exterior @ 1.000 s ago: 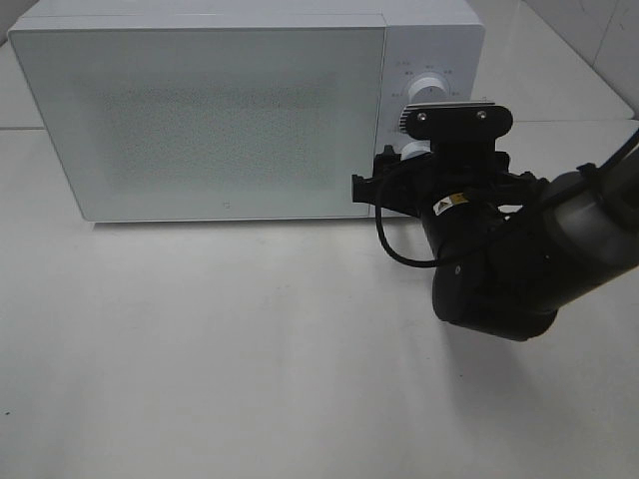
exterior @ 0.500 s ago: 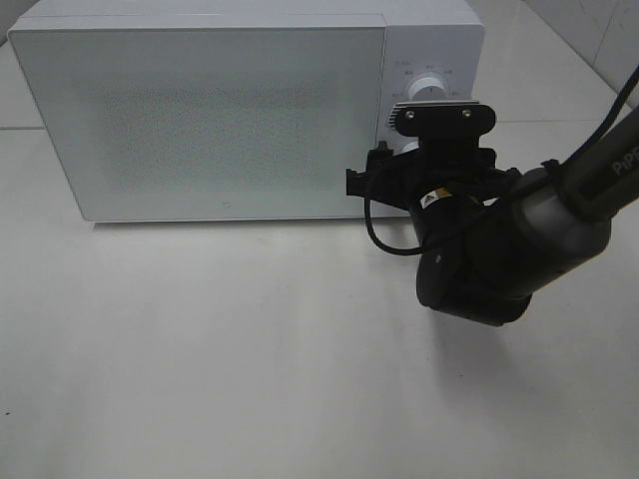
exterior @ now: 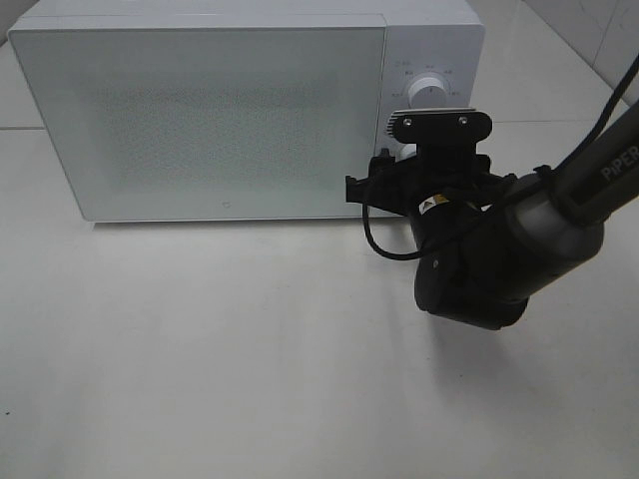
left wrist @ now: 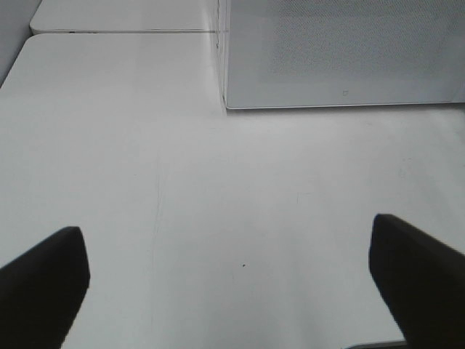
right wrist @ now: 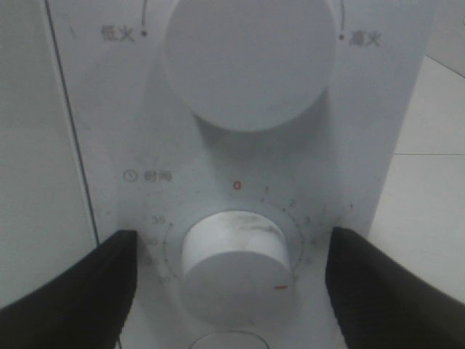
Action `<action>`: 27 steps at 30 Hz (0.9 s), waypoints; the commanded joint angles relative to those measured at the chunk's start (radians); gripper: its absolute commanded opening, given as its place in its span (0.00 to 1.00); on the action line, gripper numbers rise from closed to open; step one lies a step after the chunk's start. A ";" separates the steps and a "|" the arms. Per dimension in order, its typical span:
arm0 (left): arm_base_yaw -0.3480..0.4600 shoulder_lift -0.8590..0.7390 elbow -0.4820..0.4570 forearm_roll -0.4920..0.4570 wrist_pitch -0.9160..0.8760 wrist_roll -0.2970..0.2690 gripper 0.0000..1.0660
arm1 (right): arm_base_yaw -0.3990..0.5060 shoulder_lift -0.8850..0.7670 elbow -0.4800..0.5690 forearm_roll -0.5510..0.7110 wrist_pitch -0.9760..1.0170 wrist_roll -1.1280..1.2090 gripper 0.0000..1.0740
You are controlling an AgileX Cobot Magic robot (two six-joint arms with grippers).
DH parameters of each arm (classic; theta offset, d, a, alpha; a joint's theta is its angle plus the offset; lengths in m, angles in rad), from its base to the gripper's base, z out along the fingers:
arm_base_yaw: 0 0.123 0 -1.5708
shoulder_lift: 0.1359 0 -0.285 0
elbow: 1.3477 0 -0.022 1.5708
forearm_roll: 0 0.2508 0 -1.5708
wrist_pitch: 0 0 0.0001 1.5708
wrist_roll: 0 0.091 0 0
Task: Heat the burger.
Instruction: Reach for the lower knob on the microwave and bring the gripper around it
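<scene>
The burger is out of view; the white microwave (exterior: 220,110) stands with its door shut. My right gripper (right wrist: 232,291) is open and straddles the lower timer knob (right wrist: 234,265), one dark finger (right wrist: 69,291) on each side with a gap to the knob. The knob's red mark points to the lower right of its dial. In the exterior high view the right arm's wrist (exterior: 469,259) covers that knob. My left gripper (left wrist: 232,283) is open over bare table, with nothing between its fingers.
The upper power knob (right wrist: 251,62) sits above the timer knob on the microwave's control panel (exterior: 434,60). The microwave's front corner (left wrist: 227,105) lies ahead of the left gripper. White tabletop (exterior: 200,349) spreads in front of the microwave.
The right arm has shifted left and in toward the control panel. Its fingers have drawn slightly closer around the timer knob. The left gripper has not moved.
</scene>
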 commanded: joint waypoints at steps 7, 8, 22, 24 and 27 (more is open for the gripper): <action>0.005 -0.025 0.001 -0.005 -0.005 0.000 0.94 | -0.005 -0.001 -0.011 0.002 -0.115 0.003 0.34; 0.005 -0.025 0.001 -0.005 -0.005 0.000 0.94 | -0.005 -0.001 -0.011 0.002 -0.115 0.003 0.34; 0.005 -0.025 0.001 -0.005 -0.005 0.000 0.94 | -0.005 -0.001 -0.011 0.003 -0.124 0.004 0.10; 0.005 -0.025 0.001 -0.005 -0.005 0.000 0.94 | -0.005 -0.001 -0.011 0.002 -0.124 0.004 0.10; 0.005 -0.025 0.001 -0.005 -0.005 0.000 0.94 | -0.005 -0.001 -0.011 0.000 -0.128 0.007 0.10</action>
